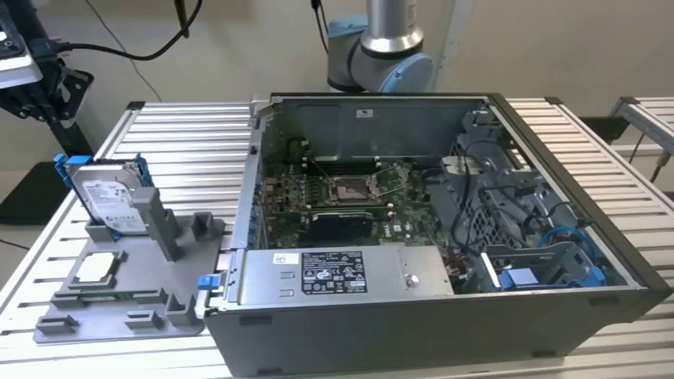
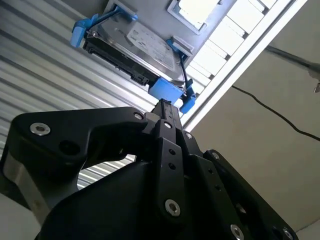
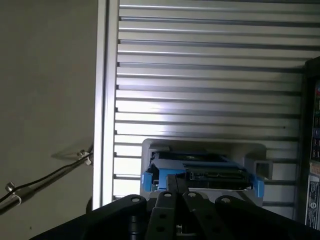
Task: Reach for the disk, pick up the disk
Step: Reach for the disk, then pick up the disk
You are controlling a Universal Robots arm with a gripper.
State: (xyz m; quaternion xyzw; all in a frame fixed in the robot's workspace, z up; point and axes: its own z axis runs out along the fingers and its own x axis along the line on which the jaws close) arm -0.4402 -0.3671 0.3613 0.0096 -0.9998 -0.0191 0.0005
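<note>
So the tool (image 3: 173,179) looks closed up. In both wrist views its black fingers (image 2: 163,112) run together to a single tip with nothing pinched between them, so it's carrying nothing. It isn't touching anything either. In the exterior view the tool (image 1: 44,93) hangs in the air off the table's (image 1: 179,142) far corner, clear of everything.

The disk (image 1: 109,197) is the silver drive with the white label and the bright blue carrier round it. It stands on edge, leaning back a bit, in a grey holder (image 1: 158,260) on the table. In the exterior view it sits at roughly 5 o'clock from the tool with a plain gap between them, and at about 9 o'clock from the open computer case (image 1: 421,332).

In the first wrist view the tool's tip lines up with the disk (image 3: 200,170) and its connector edge faces the camera. In the second wrist view the tip points at a blue corner of the disk (image 2: 145,47). A small square chip (image 1: 95,268) lies flat in the same holder, at about 6 o'clock from the disk.
</note>
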